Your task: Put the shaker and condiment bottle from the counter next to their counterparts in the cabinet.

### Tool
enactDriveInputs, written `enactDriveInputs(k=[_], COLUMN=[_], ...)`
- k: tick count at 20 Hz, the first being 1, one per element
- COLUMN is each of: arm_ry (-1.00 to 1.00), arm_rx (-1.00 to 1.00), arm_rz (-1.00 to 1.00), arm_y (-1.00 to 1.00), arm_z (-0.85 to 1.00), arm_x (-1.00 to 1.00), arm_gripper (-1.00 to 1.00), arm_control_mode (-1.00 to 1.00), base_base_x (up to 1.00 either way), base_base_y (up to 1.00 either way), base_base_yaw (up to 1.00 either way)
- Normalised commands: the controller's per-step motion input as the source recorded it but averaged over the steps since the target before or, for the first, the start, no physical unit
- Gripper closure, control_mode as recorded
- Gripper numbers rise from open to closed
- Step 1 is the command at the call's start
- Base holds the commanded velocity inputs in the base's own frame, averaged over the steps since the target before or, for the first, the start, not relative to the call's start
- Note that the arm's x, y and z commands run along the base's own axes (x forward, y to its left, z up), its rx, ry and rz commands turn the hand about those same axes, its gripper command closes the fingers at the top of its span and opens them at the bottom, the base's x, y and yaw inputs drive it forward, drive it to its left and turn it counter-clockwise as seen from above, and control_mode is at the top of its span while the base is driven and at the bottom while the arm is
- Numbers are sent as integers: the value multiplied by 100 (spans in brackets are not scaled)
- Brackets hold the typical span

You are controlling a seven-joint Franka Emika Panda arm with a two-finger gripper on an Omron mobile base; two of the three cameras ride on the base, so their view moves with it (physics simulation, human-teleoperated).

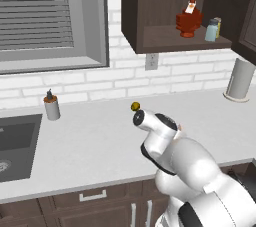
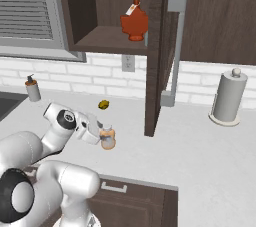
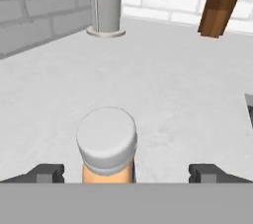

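Gripper (image 3: pixel 126 172) jaws stand wide, straddling without touching the small squat orange-tan condiment bottle (image 3: pixel 107 145); we find it upright on the grey-white counter (image 3: pixel 173 85), long axis vertical, cream top up.

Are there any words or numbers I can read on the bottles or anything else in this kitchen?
No words or numbers can be read anywhere.
The white label on the dark red bottle in the cabinet: too small and blurred to read.
The orange bottle on the counter, between the open gripper fingers: no writing shows on it.
The blue-grey shaker on the shelf: no writing shows.
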Motion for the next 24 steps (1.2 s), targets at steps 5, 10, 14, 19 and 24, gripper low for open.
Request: enactDriveInputs(k=[5, 10, 14, 19, 24], arm_ry=[5, 3, 3, 3, 5], arm_rx=[0, 0, 0, 0, 0], arm_rz=[0, 0, 0, 0, 0], arm_y=[-12, -9, -1, 0, 0], arm_z=[-22, -24, -24, -27, -18], arm_x=[10, 9, 13, 11, 2], arm_gripper=[-100, -100, -100, 100, 100], arm_control_mode=[-100, -100, -100, -100, -100], base_base_x=[0, 0, 0, 0, 0], base_base_y=[0, 0, 0, 0, 0], base_base_yaw=[0, 0, 0, 0, 0])
